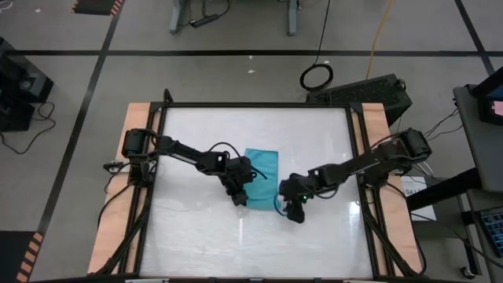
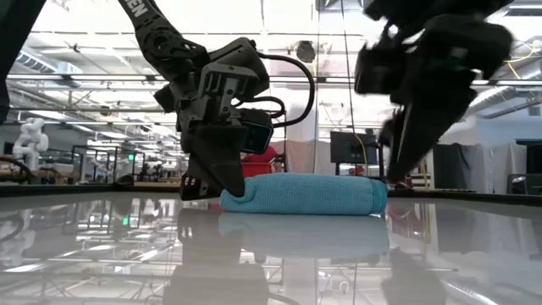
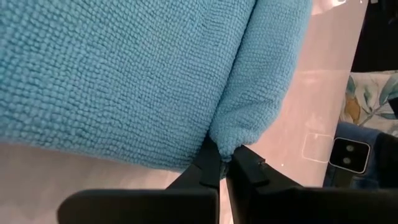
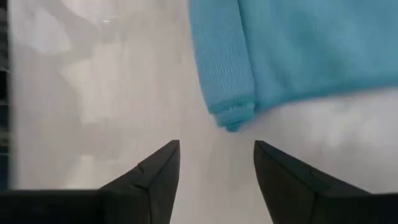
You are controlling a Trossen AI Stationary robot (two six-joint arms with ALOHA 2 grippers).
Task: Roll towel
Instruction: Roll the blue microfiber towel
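The turquoise towel [image 1: 262, 167] lies on the white table near its middle, its near edge turned over into a low roll [image 2: 305, 195]. My left gripper [image 1: 240, 198] is at the towel's near left corner, shut on it. My right gripper [image 1: 296, 214] hangs open just off the towel's near right corner [image 4: 231, 118]. It is raised above the table, with nothing between its fingers [image 4: 158, 171]. My left gripper pinches the towel's near left corner [image 3: 227, 146], at the end of the rolled-over edge, between its two fingers [image 3: 249, 168]. It comes slanting down from the table's left. The corner is gathered into several layers. The rest of the towel rests on the table.
A black frame [image 1: 259, 106] rims the glossy tabletop, with wooden boards [image 1: 135, 118] along both sides. A black box-like case and a cable coil [image 1: 317, 76] lie on the floor beyond the far edge. Bare table surface [image 1: 236, 244] lies near the front edge.
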